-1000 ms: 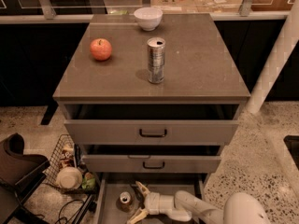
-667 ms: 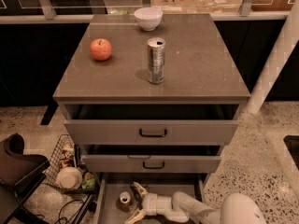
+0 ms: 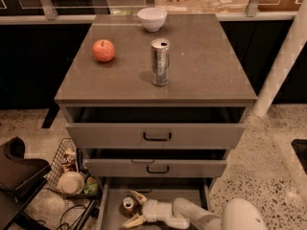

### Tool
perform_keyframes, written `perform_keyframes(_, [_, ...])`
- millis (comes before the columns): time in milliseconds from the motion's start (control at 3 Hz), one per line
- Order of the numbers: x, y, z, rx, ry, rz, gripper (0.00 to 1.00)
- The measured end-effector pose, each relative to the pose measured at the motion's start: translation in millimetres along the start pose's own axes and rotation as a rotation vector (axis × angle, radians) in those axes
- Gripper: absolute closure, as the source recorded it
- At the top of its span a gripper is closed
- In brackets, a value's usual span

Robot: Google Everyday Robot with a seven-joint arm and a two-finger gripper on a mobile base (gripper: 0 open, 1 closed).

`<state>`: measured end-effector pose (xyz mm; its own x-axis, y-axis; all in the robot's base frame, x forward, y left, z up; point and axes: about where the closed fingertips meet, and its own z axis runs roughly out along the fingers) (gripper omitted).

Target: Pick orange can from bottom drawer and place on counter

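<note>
Terrazzo floor [image 3: 259, 162] w/ a grey drawer cabinet at centre, seen from above. Orange can [image 3: 128, 204] stands upright on the floor of the bottom drawer [image 3: 103, 202], left of centre, silver top up. Gripper [image 3: 131, 208] lies low in the same drawer, reaching in from the right. Its two pale fingers are spread wide, one on the far side of the can and one on the near side, tips approx. level w/ the can body. Contact cannot be told; no squeeze is evident.

Cf. frames approx. 1 s earlier: the fingers have crept slightly left, so the can now sits further into the gap, while the can itself has not shifted. Implication: approach is about complete; closure has begun, lift not yet.

The middle drawer [image 3: 192, 168] and top drawer [image 3: 110, 135] stand partly pulled out above the far part of the bottom one, so the lift prob. needs a pull toward the near side first.

Counter [image 3: 201, 66] carries a silver can [image 3: 160, 61] at centre, an apple [image 3: 103, 50] to its left and a white bowl [image 3: 152, 18] at the far edge, all unchanged. Its right half looks a suitable drop zone.
</note>
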<state>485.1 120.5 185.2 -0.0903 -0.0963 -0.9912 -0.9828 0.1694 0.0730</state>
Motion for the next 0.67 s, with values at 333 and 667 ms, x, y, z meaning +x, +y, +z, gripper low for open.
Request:
perform_keyframes(333, [-0.7,0.8,0.9,-0.002,0.0,0.001,0.41])
perform_keyframes(667, [-1.0,2.0,2.7,-0.005,-0.002,0.002,0.65])
